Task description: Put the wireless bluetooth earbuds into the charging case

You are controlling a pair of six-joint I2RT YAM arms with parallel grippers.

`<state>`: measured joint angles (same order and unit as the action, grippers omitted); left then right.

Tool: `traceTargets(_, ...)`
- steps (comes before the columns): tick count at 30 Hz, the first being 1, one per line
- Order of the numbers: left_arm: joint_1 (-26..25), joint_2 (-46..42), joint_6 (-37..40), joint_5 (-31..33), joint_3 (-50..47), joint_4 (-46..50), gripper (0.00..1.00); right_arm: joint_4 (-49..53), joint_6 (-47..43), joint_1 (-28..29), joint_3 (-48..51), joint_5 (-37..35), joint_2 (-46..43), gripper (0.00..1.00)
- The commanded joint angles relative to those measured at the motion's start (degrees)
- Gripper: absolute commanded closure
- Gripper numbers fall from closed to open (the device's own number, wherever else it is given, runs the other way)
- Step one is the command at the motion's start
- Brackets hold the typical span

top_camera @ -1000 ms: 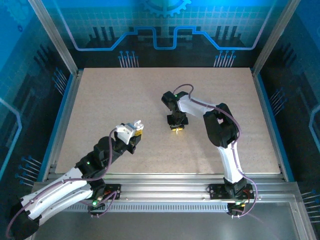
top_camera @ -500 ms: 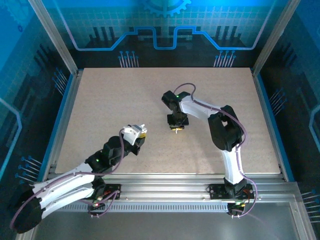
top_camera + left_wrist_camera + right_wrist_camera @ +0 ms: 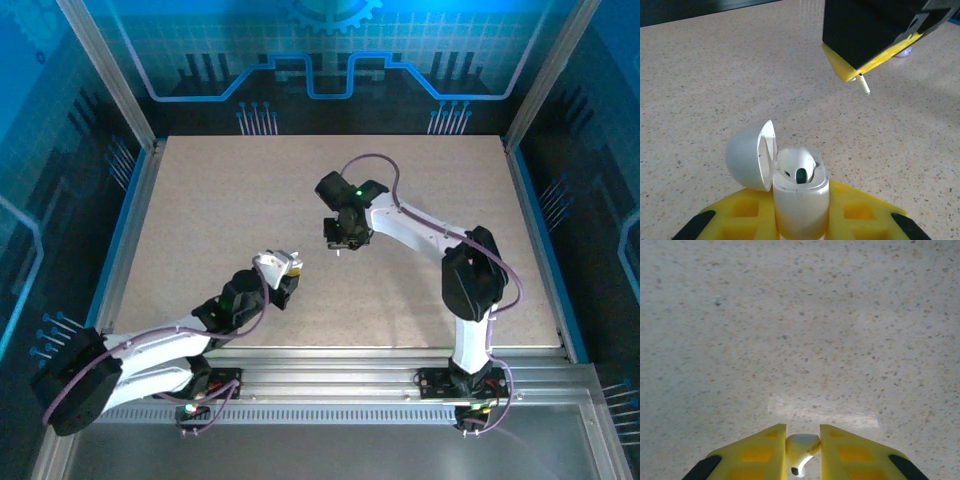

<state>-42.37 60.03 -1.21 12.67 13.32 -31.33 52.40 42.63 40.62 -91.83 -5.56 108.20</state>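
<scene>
One case (image 3: 800, 200) in play, and the left gripper (image 3: 285, 272) has it clamped upright between its yellow jaws, lid (image 3: 747, 160) flipped open to the left, mouth facing up. There's a dark green spot inside, on a white earbud that sits there. Over to the right gripper (image 3: 340, 243): jaws narrow, pinching one white earbud (image 3: 801, 449), with the stem (image 3: 865, 86) poking out below the tips. That earbud hangs above the table (image 3: 220, 190), up and to the right of the case from the left wrist, not touching it. One pale purple piece (image 3: 903, 51) lies on the table just behind the right gripper, too blurred to name.
</scene>
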Motion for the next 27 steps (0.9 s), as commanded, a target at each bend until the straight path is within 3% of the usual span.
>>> traceTargets(1, 0.4, 1.9, 0.7, -3.3, 0.2, -8.0, 0.89, -1.5, 2.5, 1.6, -0.7, -0.1, -3.3, 0.8)
traceTargets(12, 0.4, 6.6, 5.0, -7.0, 2.2, -13.4, 0.89, -8.4, 7.9, 5.1, 4.5, -2.4, -11.9, 0.8)
traceTargets(27, 0.4, 7.3, 6.1, -6.5, 4.2, -15.7, 0.89, -21.3, 16.7, 9.9, 15.4, -6.7, -19.7, 0.8)
